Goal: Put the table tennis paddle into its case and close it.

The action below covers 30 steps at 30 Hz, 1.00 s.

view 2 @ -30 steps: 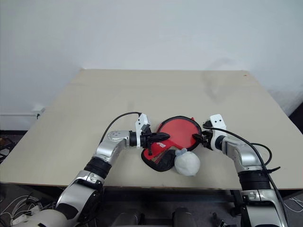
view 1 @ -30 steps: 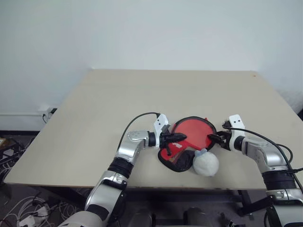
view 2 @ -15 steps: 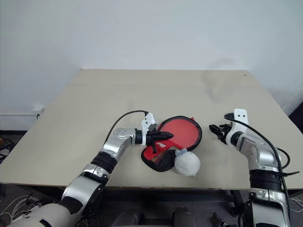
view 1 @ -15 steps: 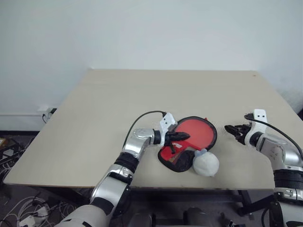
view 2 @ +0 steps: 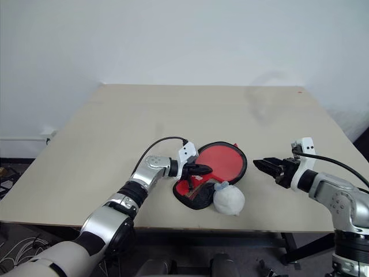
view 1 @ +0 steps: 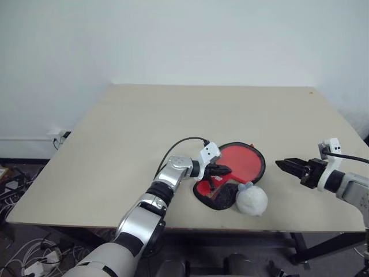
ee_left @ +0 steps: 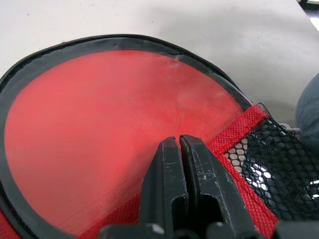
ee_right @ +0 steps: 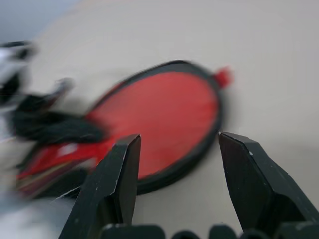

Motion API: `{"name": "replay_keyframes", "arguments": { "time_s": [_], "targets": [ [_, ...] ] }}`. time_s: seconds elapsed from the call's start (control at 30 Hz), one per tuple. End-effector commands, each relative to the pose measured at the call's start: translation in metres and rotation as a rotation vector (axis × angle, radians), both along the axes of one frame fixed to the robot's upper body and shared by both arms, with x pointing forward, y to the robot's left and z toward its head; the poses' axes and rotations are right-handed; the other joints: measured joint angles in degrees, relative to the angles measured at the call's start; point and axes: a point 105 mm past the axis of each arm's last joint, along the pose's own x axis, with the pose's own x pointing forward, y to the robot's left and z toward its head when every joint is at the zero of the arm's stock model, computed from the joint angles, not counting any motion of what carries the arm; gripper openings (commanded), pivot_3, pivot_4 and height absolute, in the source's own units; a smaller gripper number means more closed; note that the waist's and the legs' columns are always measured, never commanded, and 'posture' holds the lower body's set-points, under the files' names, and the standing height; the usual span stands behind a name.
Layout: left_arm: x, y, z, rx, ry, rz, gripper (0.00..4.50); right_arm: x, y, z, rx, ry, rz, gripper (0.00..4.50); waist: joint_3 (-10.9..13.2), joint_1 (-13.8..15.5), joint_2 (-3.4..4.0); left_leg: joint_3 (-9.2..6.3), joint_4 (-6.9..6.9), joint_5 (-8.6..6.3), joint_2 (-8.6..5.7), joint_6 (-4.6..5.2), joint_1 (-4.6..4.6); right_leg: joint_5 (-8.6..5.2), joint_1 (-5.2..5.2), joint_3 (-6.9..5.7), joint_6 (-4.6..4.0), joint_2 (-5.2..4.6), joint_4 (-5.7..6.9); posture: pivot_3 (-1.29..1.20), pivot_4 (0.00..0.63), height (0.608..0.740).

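Left eye view is showing a plain white wall (view 1: 184,40) behind a beige rectangular wooden table (view 1: 173,121), with a tangle of cables (view 1: 23,259) lying on the floor at far left and a white wall socket (view 1: 57,137) low on the wall. The left gripper (view 1: 226,170) is reaching in from the left, its black fingers (ee_left: 174,169) pressed together with nothing between them, tips sitting over the clear window of the black paddle-shaped zip case (view 1: 253,151) near the table's front edge. The red-faced table tennis paddle (view 1: 242,161) is lying inside that case, red face showing through the window, black mesh (ee_left: 279,174) covering the handle end. A white fluffy puff (view 1: 251,199) is resting just beside the case's front. The right gripper (view 1: 283,165) is hovering apart from the case on the right, fingers spread with nothing between them.
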Motion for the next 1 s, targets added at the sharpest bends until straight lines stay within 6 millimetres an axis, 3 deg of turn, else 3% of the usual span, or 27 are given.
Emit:
{"name": "replay_keyframes", "arguments": {
  "time_s": [0.03, 0.1, 0.27, 0.53, 0.83, 1.0],
  "targets": [
    [0.002, -0.004, 0.003, 0.032, -0.023, -0.018, 0.00, -0.017, 0.012, 0.015, -0.003, -0.035, 0.124, 2.85, 0.0, 0.0, -0.03, 0.01, 0.02, 0.00, 0.00, 0.00, -0.01, 0.00, -0.01, 0.00, 0.00, 0.00, 0.00, 0.00, 0.000, 0.740],
    [0.002, -0.004, 0.002, 0.036, -0.020, -0.017, 0.00, -0.023, 0.016, 0.014, -0.003, -0.019, 0.162, 3.13, 0.0, 0.0, -0.08, 0.00, 0.02, 0.00, 0.00, 0.00, 0.00, 0.00, 0.01, -0.01, 0.00, 0.00, 0.00, 0.00, 0.000, 0.740],
    [0.002, -0.003, 0.000, 0.045, -0.020, -0.018, 0.00, -0.041, 0.028, 0.017, 0.054, 0.017, 0.277, 4.46, 0.0, 0.1, -0.09, 0.01, 0.07, 0.00, 0.00, 0.00, -0.01, 0.00, 0.01, 0.00, 0.01, -0.01, 0.01, 0.00, 0.000, 0.740],
    [0.003, -0.002, 0.000, 0.051, -0.020, -0.018, 0.00, -0.045, 0.036, 0.005, 0.012, 0.062, 0.300, 4.46, 0.0, 0.1, -0.10, 0.01, 0.09, 0.00, 0.01, -0.01, 0.00, 0.00, 0.01, -0.01, 0.01, -0.01, 0.01, 0.00, 0.000, 0.740],
    [0.003, -0.003, 0.001, 0.051, -0.026, -0.020, 0.00, -0.052, 0.049, -0.032, -0.089, 0.146, 0.352, 4.46, 0.0, 0.1, -0.12, 0.02, 0.10, 0.00, 0.00, -0.01, -0.02, 0.00, -0.01, -0.01, 0.01, -0.02, 0.01, 0.00, 0.000, 0.740],
    [0.003, -0.004, 0.001, 0.051, -0.027, -0.021, 0.00, -0.054, 0.057, -0.040, -0.108, 0.159, 0.388, 4.46, 0.0, 0.1, -0.13, 0.02, 0.16, -0.01, 0.01, -0.01, -0.01, 0.01, 0.01, -0.01, 0.02, -0.01, 0.01, 0.00, 0.000, 0.740]
  ]
}}
